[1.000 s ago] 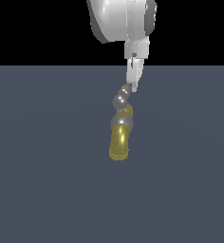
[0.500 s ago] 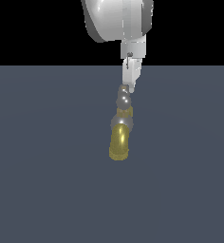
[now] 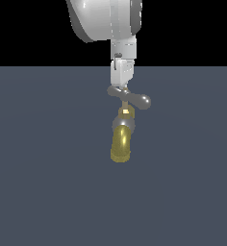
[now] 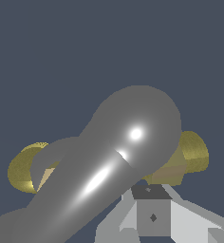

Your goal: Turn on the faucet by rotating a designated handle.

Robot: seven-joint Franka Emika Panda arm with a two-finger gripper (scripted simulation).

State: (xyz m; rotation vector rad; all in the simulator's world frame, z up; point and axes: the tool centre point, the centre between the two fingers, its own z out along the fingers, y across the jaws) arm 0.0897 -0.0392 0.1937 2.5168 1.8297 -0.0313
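The faucet (image 3: 121,143) stands on the dark floor, its golden spout pointing toward the camera in the exterior view. On its brass stem sits the handle (image 3: 134,99), a grey crossbar whose bulbous end reaches toward the exterior view's right. My gripper (image 3: 120,85) hangs straight down, its tips touching the crossbar's other end. The fingers look pressed together with nothing between them. In the wrist view the handle (image 4: 118,161) fills the middle, the brass faucet (image 4: 192,152) shows behind it, and my gripper (image 4: 152,211) sits just beside the bar.
A flat dark grey floor (image 3: 38,182) lies all around the faucet. The arm's large white wrist (image 3: 106,19) hangs above the handle.
My gripper has moved toward the exterior view's left and slightly down. The crossbar has swung round, and its rounded end now sticks out to the right.
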